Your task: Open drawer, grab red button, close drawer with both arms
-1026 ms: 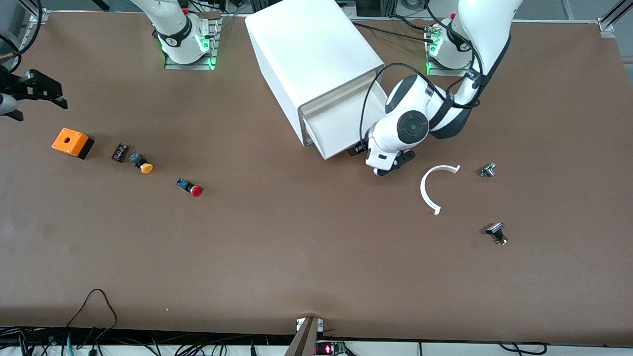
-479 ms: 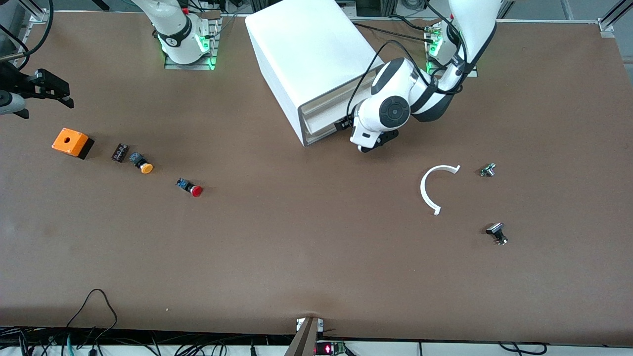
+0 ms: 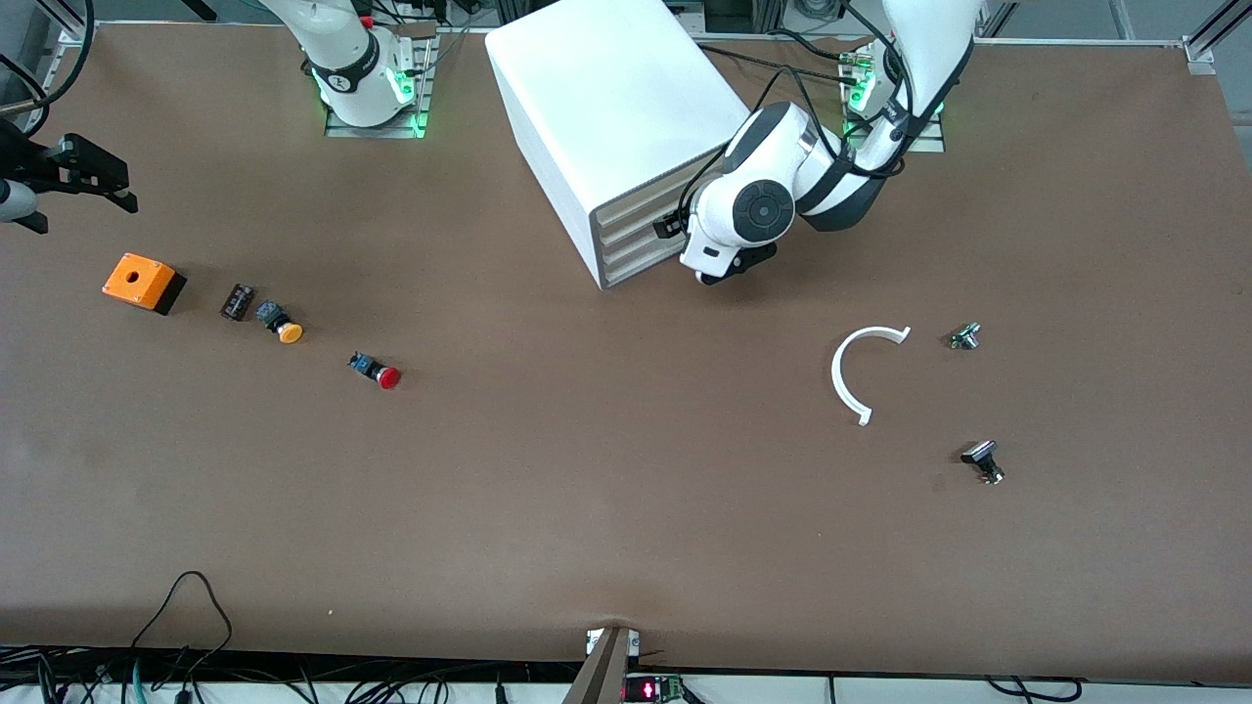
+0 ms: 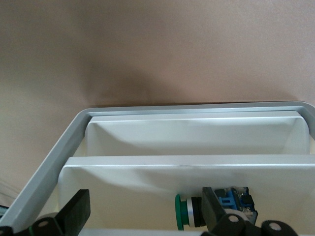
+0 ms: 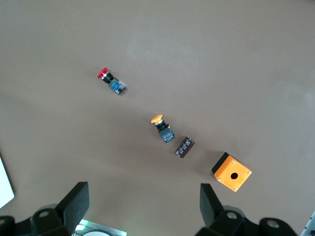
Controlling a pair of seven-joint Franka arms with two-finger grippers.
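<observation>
The brown worktop (image 3: 587, 489) carried the same scatter of parts as a second earlier; only the cabinet had changed. The right hand (image 3: 115, 188) hung over the right arm's end of the worktop, waiting, its fingers (image 5: 74, 201) spread wide and holding nothing. Below that hand lay an orange box (image 3: 144, 282), then a small black part (image 3: 237, 301) and an orange button (image 3: 281, 325). The button (image 3: 377, 372) with the red cap lay farther still from the right hand, out on the bare worktop and well apart from both hands, exactly where it had been a second before.

At the cabinet (image 3: 616, 117), the drawer (image 3: 641, 264) had stood far out a second earlier and nearly in half a second later. It now sat flush with the three fronts above it. The left hand (image 3: 668, 227) had followed it in and was up against the cabinet front, its fingers (image 4: 74, 216) spread and pinching nothing. In the left wrist view a green-capped button (image 4: 186, 211) lay just beside one finger, resting in a white tray.

So the closing looked done, but with the red button ungrabbed, the grab apparently remained. Past the left hand lay a white arc (image 3: 861, 376) and two small parts, untouched.
</observation>
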